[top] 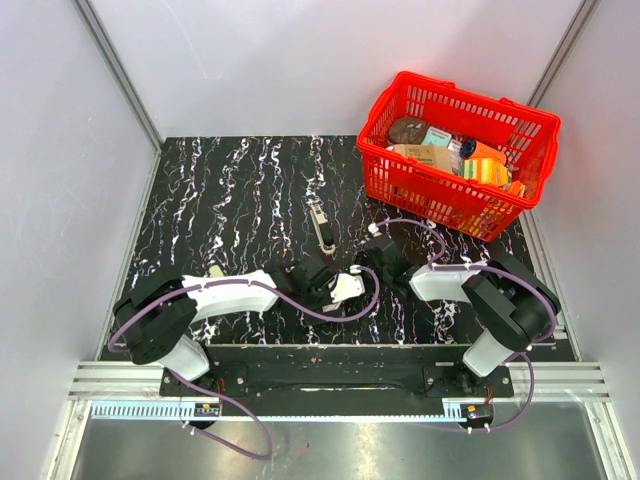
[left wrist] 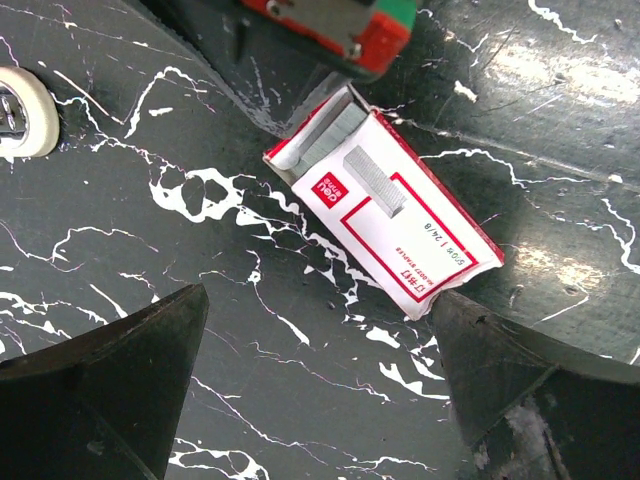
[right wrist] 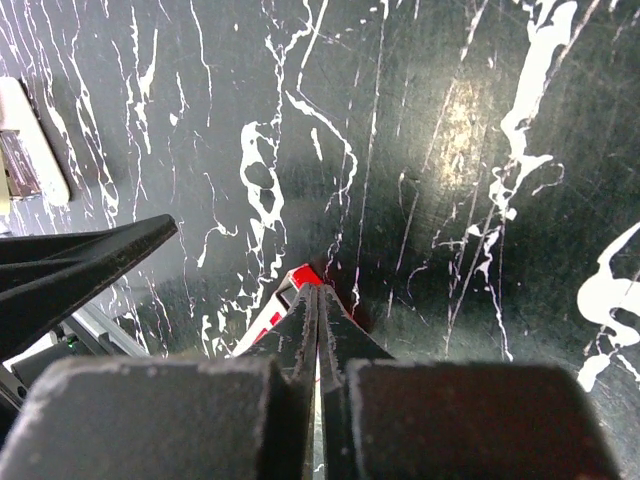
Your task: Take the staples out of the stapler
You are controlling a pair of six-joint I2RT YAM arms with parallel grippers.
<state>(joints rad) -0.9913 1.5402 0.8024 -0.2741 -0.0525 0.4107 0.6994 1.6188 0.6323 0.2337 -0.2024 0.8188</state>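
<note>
The slim black and cream stapler lies on the marble table, beyond both grippers. A red-and-white box lies between them; it also shows in the top view. A short grey strip of staples lies on top of the box, and more strips fill its open end. My left gripper is open wide and empty, just short of the box's near corner. My right gripper is shut, its tip over the box's red end. I see nothing held in it.
A red basket of groceries stands at the back right. A white-edged object is cut off at the left of the left wrist view and shows in the right wrist view. Grey walls enclose the table.
</note>
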